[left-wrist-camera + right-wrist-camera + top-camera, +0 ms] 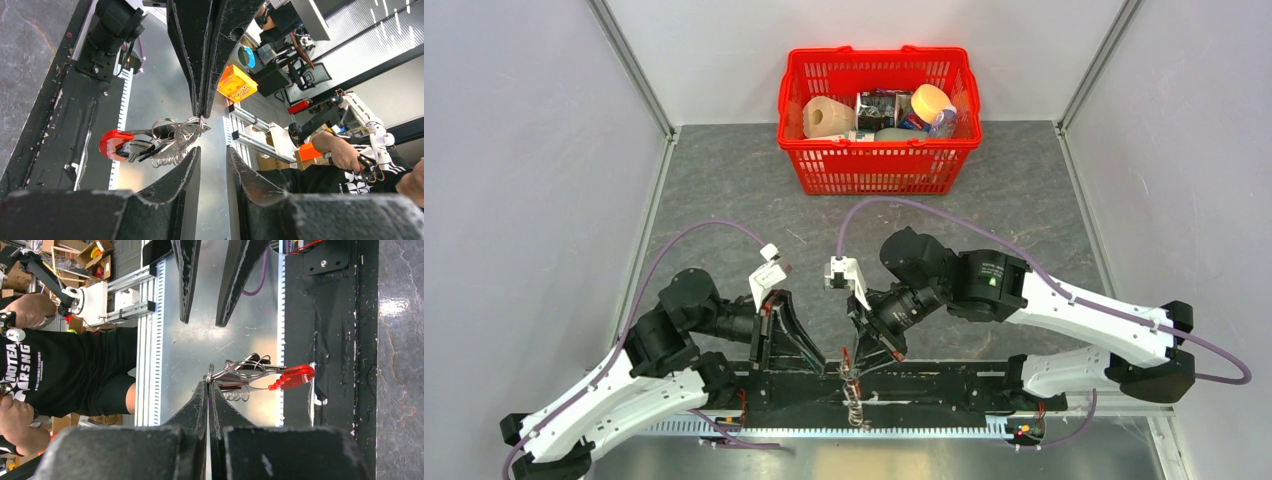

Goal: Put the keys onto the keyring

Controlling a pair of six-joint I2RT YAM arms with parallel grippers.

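Top view: we count two arms, one red basket (879, 165) at 12 o'clock and one keyring (854, 395) at 6 o'clock, below the meeting claw tips. The grip shows best in the wrist views. Right claw (207, 385) is pinched tight on a silver ring of the bunch. Left claw (214, 150) is narrowly parted, holding nothing, just beside the rings. Keyring: one red curved strap (112, 142), several silver rings, dark keys (141, 150) among them; their count is unclear.
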